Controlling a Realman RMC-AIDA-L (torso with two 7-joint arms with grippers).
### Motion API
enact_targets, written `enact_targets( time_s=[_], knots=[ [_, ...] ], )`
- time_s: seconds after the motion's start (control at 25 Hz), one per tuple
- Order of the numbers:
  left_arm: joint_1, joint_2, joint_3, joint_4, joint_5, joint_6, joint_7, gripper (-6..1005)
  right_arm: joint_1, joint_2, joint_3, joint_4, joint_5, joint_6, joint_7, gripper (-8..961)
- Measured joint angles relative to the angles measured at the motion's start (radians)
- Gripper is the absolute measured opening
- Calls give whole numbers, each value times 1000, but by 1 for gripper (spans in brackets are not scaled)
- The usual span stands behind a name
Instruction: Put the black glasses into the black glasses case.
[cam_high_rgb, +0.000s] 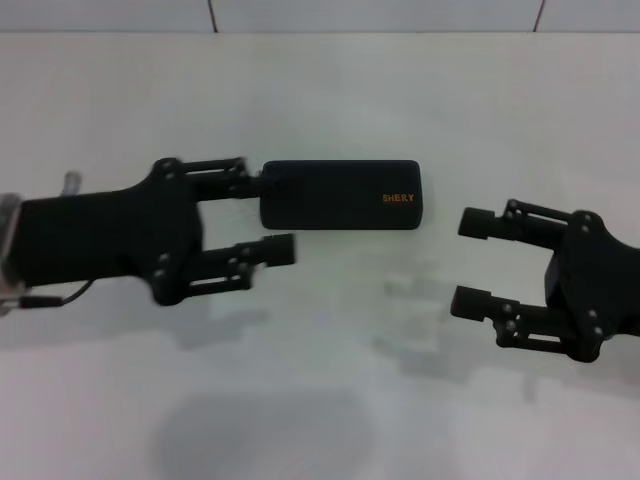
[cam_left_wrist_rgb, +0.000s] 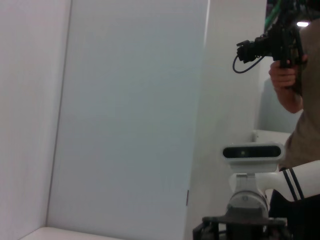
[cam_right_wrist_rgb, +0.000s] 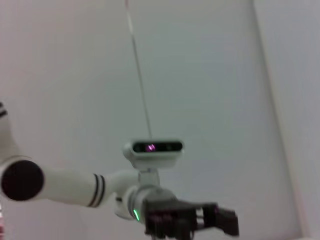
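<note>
On the white desk (cam_high_rgb: 320, 380), seen from the head camera, we found the black glasses case (cam_high_rgb: 340, 195) lying flat and shut, its orange lettering toward our right. We could not see the black glasses anywhere; whether they sat inside the closed case we could not tell. Our left hand (cam_high_rgb: 278, 215) hovered at the case's left end with its fingers spread wide, the far one well above that end, holding nothing. Our right hand (cam_high_rgb: 478, 262) hung open and empty, apart from the case's right end.

From the left wrist camera we saw only pale wall panels, the robot's own right wrist camera (cam_left_wrist_rgb: 251, 152) and a person (cam_left_wrist_rgb: 295, 100) holding up a camera; neither case nor glasses showed.

From the right wrist camera we saw wall, the left wrist camera, and the left hand farther off.

We judged the task either finished or not begun; if not begun, the next move called for opening the lid and locating the glasses.
</note>
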Motion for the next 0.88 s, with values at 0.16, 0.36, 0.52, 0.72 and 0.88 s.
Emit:
enact_targets(
  time_s=[0.16,0.36,0.52,0.72,0.88],
  knots=[
    [-4,35,-10,-98,6,15,45,595,42,-2,24,-5,-3,-37,49,719],
    [-5,47,-11,-134,18,28,61,623,100,-15,40,28,-10,-62,92,722],
    [-4,49,-11,-136,21,34,63,686,135,-19,41,57,-20,-68,102,752],
    [-2,49,-9,-137,21,40,64,708,151,-18,42,79,-36,-70,92,790],
    [-1,46,-10,-154,21,40,76,713,154,-13,60,80,-53,-71,90,820]
  ],
)
